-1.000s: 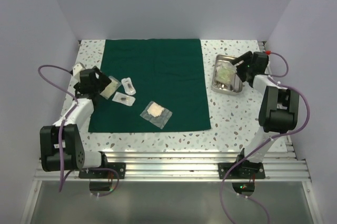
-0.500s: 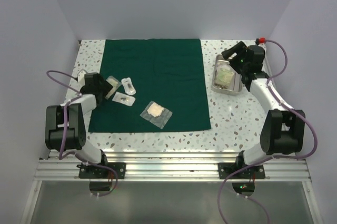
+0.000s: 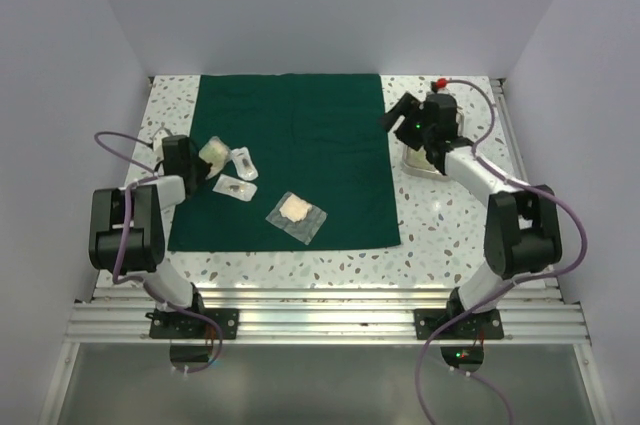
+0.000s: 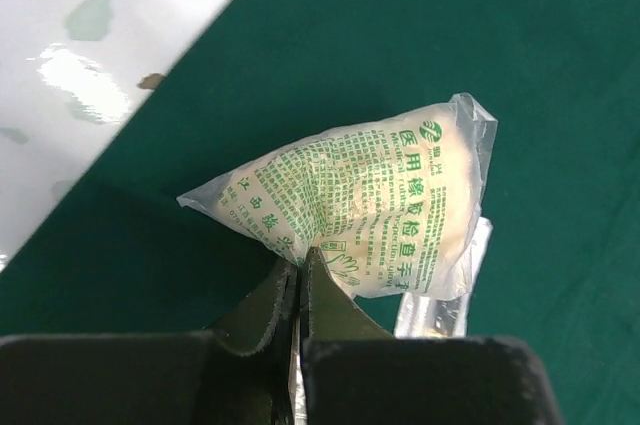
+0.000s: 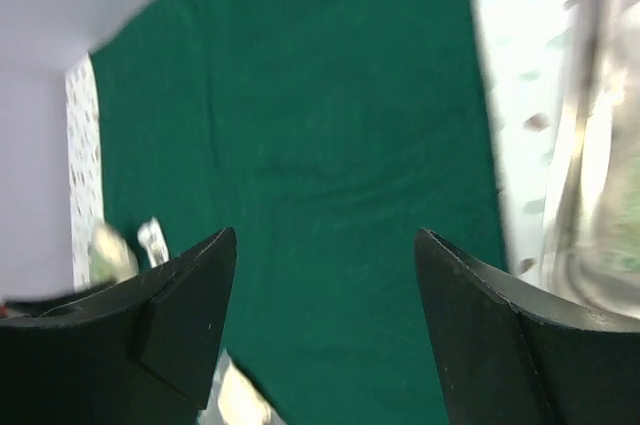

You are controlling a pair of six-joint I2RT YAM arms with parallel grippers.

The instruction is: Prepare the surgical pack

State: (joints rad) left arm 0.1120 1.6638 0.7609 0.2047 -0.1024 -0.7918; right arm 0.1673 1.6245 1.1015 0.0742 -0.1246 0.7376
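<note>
The dark green cloth [image 3: 300, 135] of the surgical pack lies flat on the table. My left gripper [image 3: 197, 162] is at its left edge, shut on the corner of a clear pouch with green print [image 3: 212, 151]. In the left wrist view the jaws [image 4: 301, 259] pinch that pouch [image 4: 385, 195], which stands crumpled off the cloth [image 4: 520, 65]. Two small pouches [image 3: 243, 163] [image 3: 233, 186] and a gauze pouch [image 3: 296, 213] lie on the cloth. My right gripper [image 3: 400, 117] hangs open and empty over the cloth's right edge [image 5: 330, 145], beside the steel tray [image 5: 600, 215].
The steel tray [image 3: 420, 167] sits on the speckled table right of the cloth, mostly hidden under my right arm. White walls close in the table on the left, back and right. Another clear pouch [image 4: 440, 310] lies just right of the held one.
My left gripper has closed on the printed pouch. My right gripper has swung left from over the tray to the cloth's right edge, still open.
</note>
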